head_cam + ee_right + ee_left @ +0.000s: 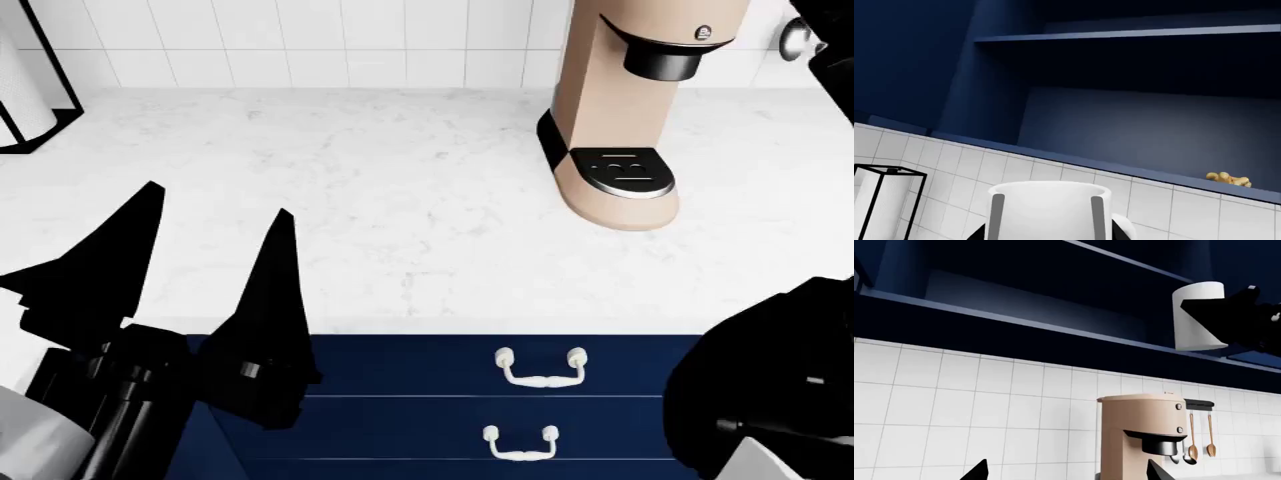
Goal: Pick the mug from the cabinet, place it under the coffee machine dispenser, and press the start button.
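While right pincer [1047, 212] clamps the mug [1047, 210] — base cropped, left pincer [200, 290] spread, empty, cabinet [1121, 65] dim.

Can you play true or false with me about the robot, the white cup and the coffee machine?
1. The right tool is holding the mug. True.
2. The mug already stands on the coffee machine tray. False: the tray is bare and the mug is up by the cabinet.
3. The left tool holds nothing. True.
4. The coffee machine is blue. False: it is beige.
5. Drawers below the counter have white handles. True.
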You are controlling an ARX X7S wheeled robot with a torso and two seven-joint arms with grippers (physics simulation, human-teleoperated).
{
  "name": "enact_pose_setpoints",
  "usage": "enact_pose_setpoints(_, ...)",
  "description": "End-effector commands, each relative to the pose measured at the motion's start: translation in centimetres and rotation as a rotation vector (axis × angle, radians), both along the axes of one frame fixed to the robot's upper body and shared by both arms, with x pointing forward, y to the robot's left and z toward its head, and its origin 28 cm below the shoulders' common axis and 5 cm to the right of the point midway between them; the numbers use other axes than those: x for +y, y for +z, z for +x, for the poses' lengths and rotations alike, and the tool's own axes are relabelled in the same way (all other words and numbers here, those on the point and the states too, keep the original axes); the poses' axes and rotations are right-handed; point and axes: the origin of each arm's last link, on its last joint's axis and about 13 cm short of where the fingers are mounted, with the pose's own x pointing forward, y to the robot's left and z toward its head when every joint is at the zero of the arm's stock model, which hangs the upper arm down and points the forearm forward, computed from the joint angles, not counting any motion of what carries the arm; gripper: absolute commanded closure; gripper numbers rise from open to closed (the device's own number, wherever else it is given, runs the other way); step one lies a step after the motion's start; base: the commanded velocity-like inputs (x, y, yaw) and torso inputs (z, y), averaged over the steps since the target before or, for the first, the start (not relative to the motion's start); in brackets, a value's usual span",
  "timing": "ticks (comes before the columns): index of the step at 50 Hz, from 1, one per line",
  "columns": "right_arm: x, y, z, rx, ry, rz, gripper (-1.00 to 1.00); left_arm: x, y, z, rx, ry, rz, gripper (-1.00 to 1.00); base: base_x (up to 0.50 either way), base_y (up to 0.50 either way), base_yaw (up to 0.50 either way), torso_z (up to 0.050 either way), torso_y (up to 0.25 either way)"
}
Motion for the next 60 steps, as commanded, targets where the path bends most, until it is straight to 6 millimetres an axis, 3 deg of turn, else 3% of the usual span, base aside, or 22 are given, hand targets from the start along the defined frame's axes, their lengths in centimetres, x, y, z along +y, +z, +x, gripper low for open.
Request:
enact_pose_setpoints(1,0.1,-1.7,0.2,0.037,0.001,-0.02,1.0,-0.1,-0.1,0.0,0.003,-0.003,0.004,-1.0,0.0,0.0,0.0,0.0,0.0)
enact_pose_setpoints(43,-1.5,-12.9,-1.1,0.151,-0.042,-0.13,1.0,-0.3,-0.6,0.0,0.022,-0.009,0.01,-1.0,0.0,0.0,0.0,0.0,0.0)
enact_pose_setpoints(60,-1.6,-15.8,-1.8,0.181,-0.042,-0.111,1.0,-0.4,-0.7,-0.1,0.02,-0.001,0.024,-1.0,-0.02,-0.06,0.0,0.0,0.0)
